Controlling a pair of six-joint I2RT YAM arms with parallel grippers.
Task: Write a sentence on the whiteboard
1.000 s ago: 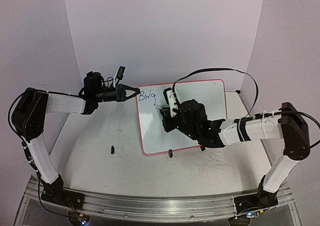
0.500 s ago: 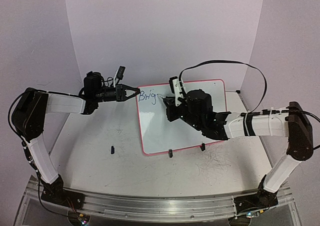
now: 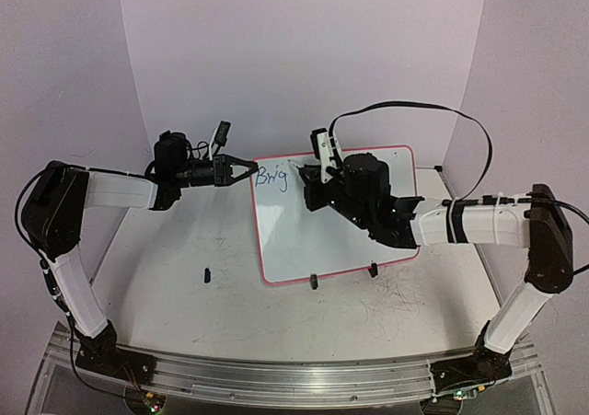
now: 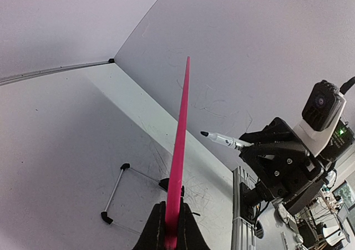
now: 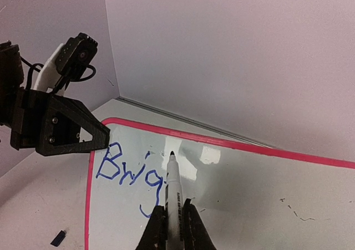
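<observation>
Centre frame, my whiteboard [image 3: 336, 240] stands propped up, its upper-left corner bearing the sentence [image 3: 271, 177], reading only "Brig". I judge it stiff, light, slippery. My left gripper [image 3: 247, 170] pinches its rim, the best hold. My right gripper [image 5: 173, 219] clamps the marker [image 5: 174, 186].

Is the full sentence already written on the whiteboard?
No, the right wrist view shows only a few blue letters, starting with B, at the upper left corner of the whiteboard.
</observation>
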